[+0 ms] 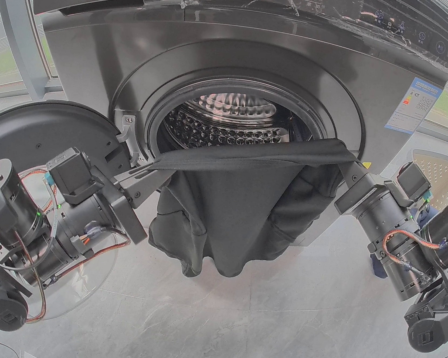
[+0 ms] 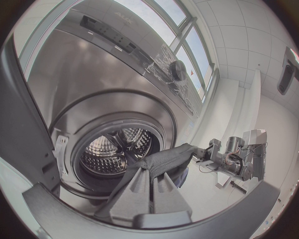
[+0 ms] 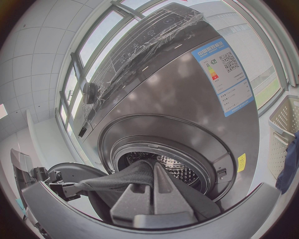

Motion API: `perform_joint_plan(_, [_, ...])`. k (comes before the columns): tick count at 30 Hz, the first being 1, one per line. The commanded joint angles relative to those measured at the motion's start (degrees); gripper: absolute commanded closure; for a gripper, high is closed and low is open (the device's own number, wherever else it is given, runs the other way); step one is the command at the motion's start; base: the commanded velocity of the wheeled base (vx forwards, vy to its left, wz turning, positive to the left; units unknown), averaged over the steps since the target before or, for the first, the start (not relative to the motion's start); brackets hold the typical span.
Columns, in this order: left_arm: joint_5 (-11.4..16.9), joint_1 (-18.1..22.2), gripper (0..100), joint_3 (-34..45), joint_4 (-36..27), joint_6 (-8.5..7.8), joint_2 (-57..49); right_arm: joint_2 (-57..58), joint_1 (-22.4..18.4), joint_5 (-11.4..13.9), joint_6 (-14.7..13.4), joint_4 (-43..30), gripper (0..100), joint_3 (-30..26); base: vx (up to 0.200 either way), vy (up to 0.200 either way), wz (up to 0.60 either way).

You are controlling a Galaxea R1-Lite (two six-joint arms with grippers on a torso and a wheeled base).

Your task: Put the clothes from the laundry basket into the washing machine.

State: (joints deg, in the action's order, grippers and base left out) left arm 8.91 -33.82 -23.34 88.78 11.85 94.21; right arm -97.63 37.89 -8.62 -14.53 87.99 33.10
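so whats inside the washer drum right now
The drum shows bare dimpled steel up top. The black garment, stretched between the left gripper and right gripper, hides its lower part.

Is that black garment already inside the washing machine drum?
No, the black garment hangs outside in front of the drum opening, stretched between the left gripper and the right gripper.

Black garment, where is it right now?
In the head view the black garment hangs centre frame, stretched between the left gripper and right gripper across the lower part of the washing machine's open drum mouth, not yet inside.
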Motion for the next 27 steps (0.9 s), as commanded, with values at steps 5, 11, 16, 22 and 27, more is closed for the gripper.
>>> perform_joint_plan(5, [-1.3,1.1,100,-3.2,0.0,-1.83,-1.1,-0.1,-1.0,0.3,0.5,0.1,100,-2.7,0.0,0.0,0.0])
perform_joint_plan(11, [-1.4,1.1,100,-4.6,0.0,-1.83,-2.2,0.3,-1.4,0.3,0.6,0.2,100,-2.2,0.0,0.0,0.0])
perform_joint_plan(16, [-1.4,1.1,100,-5.0,0.0,-1.74,-2.6,0.3,-1.8,0.3,1.3,0.3,100,-1.9,0.0,0.0,0.0])
perform_joint_plan(22, [-1.4,1.0,100,-4.4,0.0,-1.74,-2.6,0.4,-1.8,0.2,1.3,0.3,100,-1.5,0.0,0.0,0.0])
perform_joint_plan(27, [-1.3,1.1,100,-4.2,0.0,-1.74,-2.6,0.4,-1.8,0.1,1.3,0.3,100,-1.5,0.0,0.0,0.0])
